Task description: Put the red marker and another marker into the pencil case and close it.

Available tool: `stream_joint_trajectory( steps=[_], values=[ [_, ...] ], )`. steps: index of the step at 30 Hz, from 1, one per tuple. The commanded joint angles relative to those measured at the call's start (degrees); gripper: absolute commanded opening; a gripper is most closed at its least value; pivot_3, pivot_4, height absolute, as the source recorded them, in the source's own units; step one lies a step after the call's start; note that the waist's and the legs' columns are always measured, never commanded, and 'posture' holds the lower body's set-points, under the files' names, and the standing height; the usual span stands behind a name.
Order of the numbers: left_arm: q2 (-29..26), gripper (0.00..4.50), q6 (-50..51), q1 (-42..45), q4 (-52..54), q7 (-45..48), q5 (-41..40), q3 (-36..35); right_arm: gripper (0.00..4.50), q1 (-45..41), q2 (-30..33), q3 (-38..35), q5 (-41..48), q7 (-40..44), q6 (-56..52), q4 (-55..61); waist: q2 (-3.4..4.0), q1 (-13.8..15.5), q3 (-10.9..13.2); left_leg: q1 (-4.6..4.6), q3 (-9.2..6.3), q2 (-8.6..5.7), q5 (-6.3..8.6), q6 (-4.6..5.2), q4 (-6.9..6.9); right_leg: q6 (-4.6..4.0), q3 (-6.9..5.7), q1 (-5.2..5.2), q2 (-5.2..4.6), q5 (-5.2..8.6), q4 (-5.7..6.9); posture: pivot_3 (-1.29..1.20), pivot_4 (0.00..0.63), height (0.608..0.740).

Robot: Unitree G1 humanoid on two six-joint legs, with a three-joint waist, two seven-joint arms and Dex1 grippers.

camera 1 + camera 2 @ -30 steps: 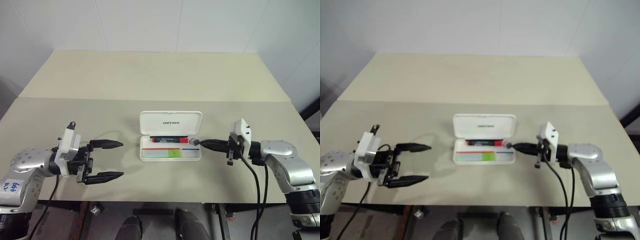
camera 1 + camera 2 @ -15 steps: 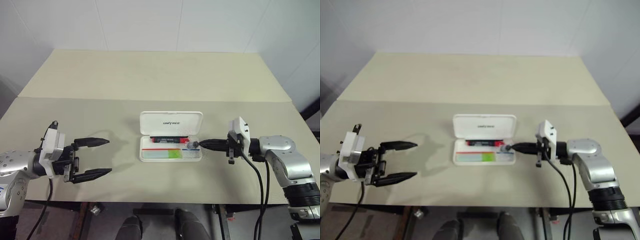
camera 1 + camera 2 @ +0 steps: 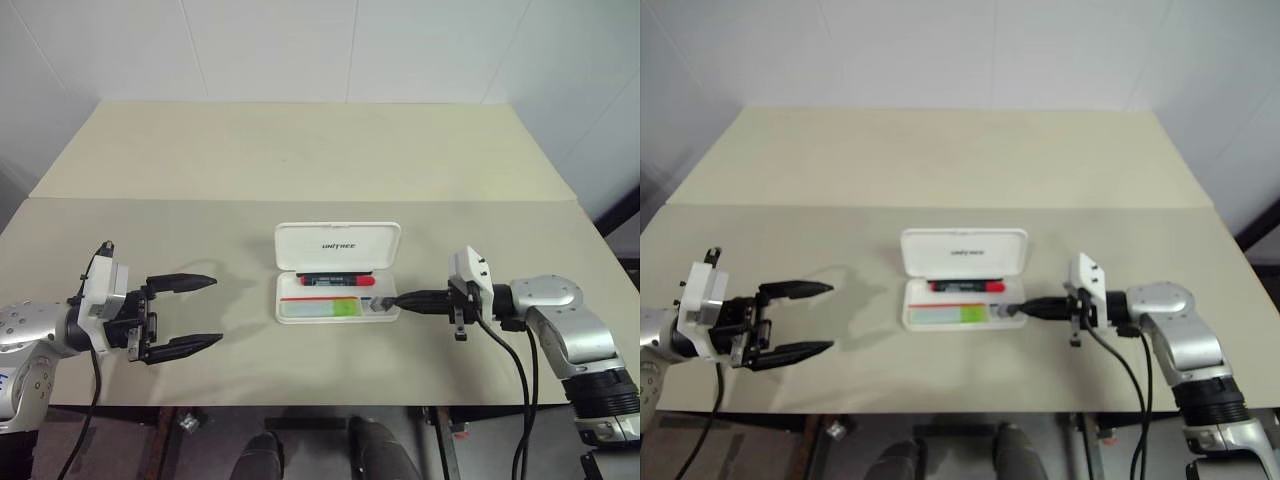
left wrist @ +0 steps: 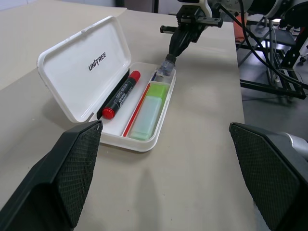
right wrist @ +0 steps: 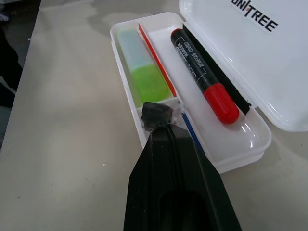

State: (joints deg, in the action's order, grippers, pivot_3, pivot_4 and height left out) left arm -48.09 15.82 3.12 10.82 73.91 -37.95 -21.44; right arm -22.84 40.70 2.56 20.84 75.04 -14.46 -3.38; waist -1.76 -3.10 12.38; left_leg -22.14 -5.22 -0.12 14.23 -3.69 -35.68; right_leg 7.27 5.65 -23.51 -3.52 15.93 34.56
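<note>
Both markers lie in the open pencil case [image 3: 337, 300]. The right claw [image 5: 161, 126], clamped on a small dark stub [image 5: 156, 115], should release it in the end compartment, then swing the lid [image 3: 338, 247] down. The left claw [image 3: 192, 313], jaws apart, waits well aside.

Pencil case [image 3: 338, 283] mid-counter [image 3: 300, 160] toward near edge, lid up behind; red marker [image 4: 121, 95] in rear compartment, another marker [image 4: 150, 111] in front one.

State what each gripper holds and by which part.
The right gripper pinches a small dark grey stub by its near end, over the pencil case. The left gripper holds nothing, jaws open.
</note>
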Motion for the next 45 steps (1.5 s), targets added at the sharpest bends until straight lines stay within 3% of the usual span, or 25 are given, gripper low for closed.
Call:
stream_joint_trajectory(
  steps=[1, 2, 4, 12, 41, 45],
  values=[
    [-0.75, 4.50, -0.99, 0.58, 0.65, -0.19, 0.09, -0.77, 0.37, -0.85, 0.60, 0.73, -2.38, -0.32, 3.17, -1.43, 0.00, -0.01, 0.00, 0.00, 0.00, 0.00, 0.00, 0.00, 0.00, 0.00, 0.00, 0.00, 0.00, 0.00, 0.00, 0.00, 0.150, 0.740],
    [-0.74, 4.50, -1.02, 0.59, 0.64, -0.24, 0.13, -0.77, 1.09, -1.34, 0.36, 0.92, -2.96, -0.66, 3.73, -2.40, 0.00, -0.03, 0.00, 0.00, 0.00, 0.00, 0.00, 0.00, 0.00, 0.00, 0.00, 0.00, 0.00, 0.00, 0.00, 0.00, 0.150, 0.740],
    [-0.68, 4.50, -1.10, 0.67, 0.60, -0.34, 0.20, -0.75, 1.61, -1.99, 0.25, 1.10, -3.42, -0.70, 4.35, -3.65, 0.00, -0.02, 0.00, 0.01, 0.01, 0.00, 0.00, 0.00, -0.01, -0.01, 0.00, 0.00, -0.01, 0.00, 0.01, 0.00, 0.150, 0.740],
    [-0.55, 4.50, -1.25, 1.15, 0.36, -0.68, 0.23, -0.45, 4.48, -3.61, 0.97, 0.30, -4.38, 0.34, 7.80, -7.99, 0.00, -0.08, 0.00, 0.01, 0.01, 0.00, 0.00, 0.00, 0.00, 0.09, 0.00, -0.01, 0.00, -0.05, 0.04, 0.00, 0.150, 0.740],
    [-0.53, 4.50, -1.98, 3.15, -1.35, -0.66, 1.03, 1.03, 4.48, -8.50, -4.32, 1.38, -6.73, -0.15, 17.21, -16.77, 0.00, -0.18, 0.00, 0.06, 0.00, 0.00, 0.00, 0.00, -0.02, 0.27, 0.00, -0.04, 0.01, -0.15, 0.28, 0.00, 0.150, 0.740],
    [-0.32, 4.50, -3.43, 5.19, -3.08, -0.67, 2.07, 1.73, 4.48, -8.07, -2.54, -0.35, -6.30, 0.61, 18.39, -17.21, 0.00, -0.14, 0.00, 0.07, 0.00, 0.00, 0.00, 0.00, -0.02, 0.27, 0.00, -0.05, 0.01, -0.15, 0.31, 0.00, 0.150, 0.740]
  ],
)
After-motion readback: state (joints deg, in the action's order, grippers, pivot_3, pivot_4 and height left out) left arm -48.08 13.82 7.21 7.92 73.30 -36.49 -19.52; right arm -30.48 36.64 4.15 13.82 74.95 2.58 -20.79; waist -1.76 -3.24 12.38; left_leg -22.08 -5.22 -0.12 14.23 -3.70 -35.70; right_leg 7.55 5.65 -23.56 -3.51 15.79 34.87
